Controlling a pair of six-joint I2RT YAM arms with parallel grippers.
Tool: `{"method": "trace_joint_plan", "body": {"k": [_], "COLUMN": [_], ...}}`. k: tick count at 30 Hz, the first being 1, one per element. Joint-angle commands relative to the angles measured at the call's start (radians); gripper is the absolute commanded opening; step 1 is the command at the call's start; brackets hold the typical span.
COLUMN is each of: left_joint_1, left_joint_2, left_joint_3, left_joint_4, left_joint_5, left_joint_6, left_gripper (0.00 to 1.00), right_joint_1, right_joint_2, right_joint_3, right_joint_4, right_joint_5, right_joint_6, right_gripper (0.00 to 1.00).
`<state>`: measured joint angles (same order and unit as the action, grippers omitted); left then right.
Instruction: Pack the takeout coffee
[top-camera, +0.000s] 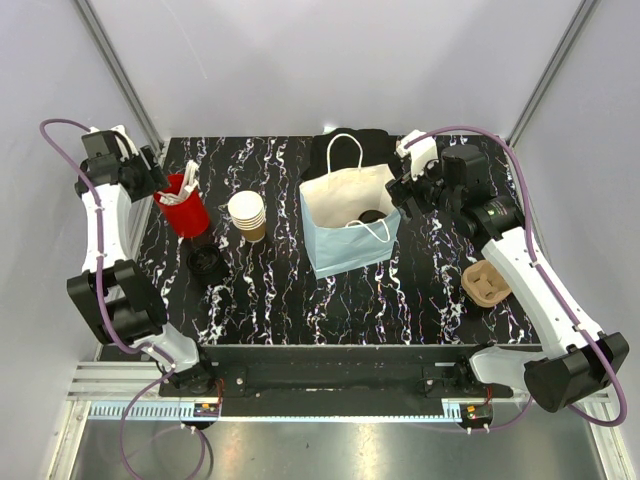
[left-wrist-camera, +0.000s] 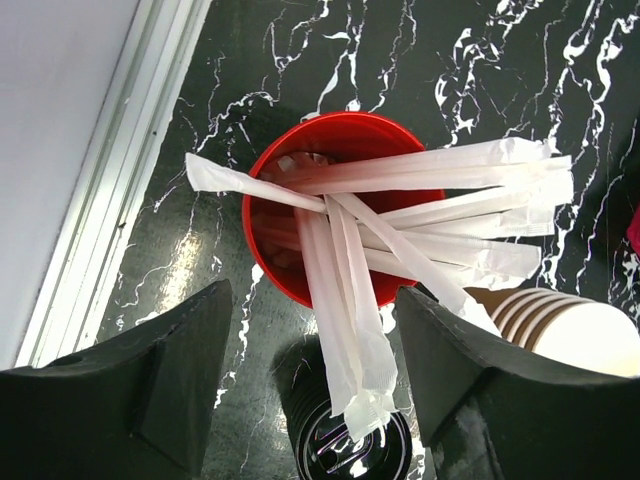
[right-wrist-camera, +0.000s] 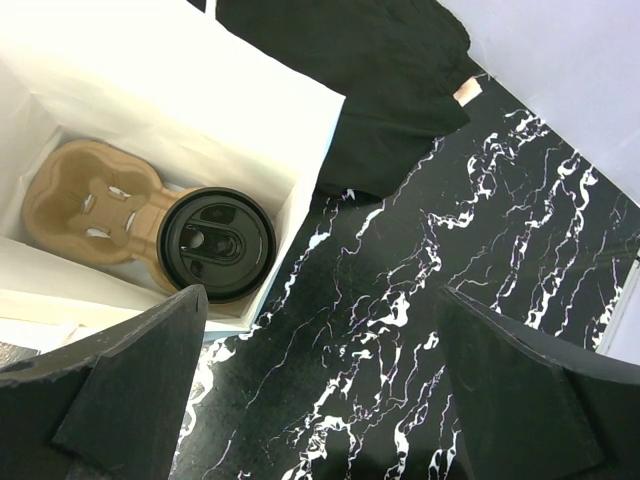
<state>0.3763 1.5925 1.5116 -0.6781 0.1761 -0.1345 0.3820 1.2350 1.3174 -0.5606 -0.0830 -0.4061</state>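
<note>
The left gripper (left-wrist-camera: 310, 292) hangs over the red cup (left-wrist-camera: 345, 130) at the table's far left, its jaws well apart and gripping nothing. The wrapped white straws (left-wrist-camera: 430, 200) in that cup fan out, and a few droop between the 2 fingers, clear of both as far as the wrist view shows. The right gripper (right-wrist-camera: 320, 290) is spread wide and empty above the right edge of the white paper bag (right-wrist-camera: 200, 80). Inside the bag the takeout coffee (right-wrist-camera: 217, 243), black lid on, sits in 1 pocket of a tan cup carrier (right-wrist-camera: 85, 200). On the table stand a stack of tan cups (top-camera: 247, 215) and a stack of black lids (top-camera: 207, 262), and a 2nd carrier (top-camera: 485, 283) lies near the right arm.
</note>
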Motion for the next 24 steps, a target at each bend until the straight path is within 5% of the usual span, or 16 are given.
{"method": "trace_joint_plan", "body": {"k": [1, 24], "left_joint_1": [-0.007, -0.163], "left_joint_2": [0.000, 0.113], "left_joint_3": [-0.007, 0.111], "left_joint_4": [0.061, 0.051], "left_joint_5": [-0.067, -0.490], "left_joint_6": [-0.042, -0.151], "left_gripper": [0.70, 0.70], "right_joint_1": [-0.003, -0.005], "right_joint_2": [-0.017, -0.011], "right_joint_3": [-0.004, -0.001], "right_joint_4": [0.036, 0.034], "right_joint_5": [-0.027, -0.035], "right_joint_6": [0.009, 0.013], "right_gripper": [1.00, 1.00]}}
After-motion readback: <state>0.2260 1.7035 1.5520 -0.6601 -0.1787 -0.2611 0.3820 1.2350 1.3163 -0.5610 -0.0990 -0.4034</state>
